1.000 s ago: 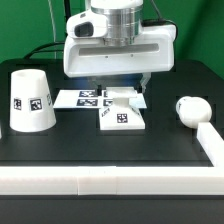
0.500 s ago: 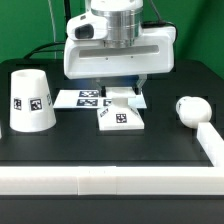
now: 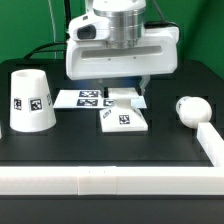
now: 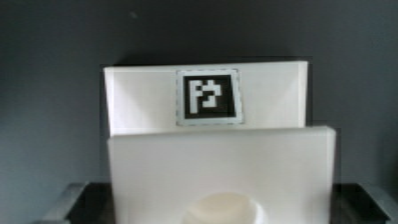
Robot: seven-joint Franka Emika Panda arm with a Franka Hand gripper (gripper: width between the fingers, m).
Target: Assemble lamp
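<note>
Black-and-white square tags (image 4: 210, 97) mark the shade (image 3: 30, 100), marker board (image 3: 82, 98) and lamp base (image 3: 124, 119). The gripper (image 3: 122, 86) hangs straight down over the base's far edge, fingers spread apart.

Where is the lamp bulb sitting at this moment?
In the exterior view the bulb lies on the black table at the far right, beside the white rail, well apart from the base in the middle.

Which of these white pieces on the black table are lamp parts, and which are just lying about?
Lamp parts: white tapered cup-like plastic shade; flat square white plastic base; round white bulb.
Lying about: thin flat white marker board; long white rail at the front.
</note>
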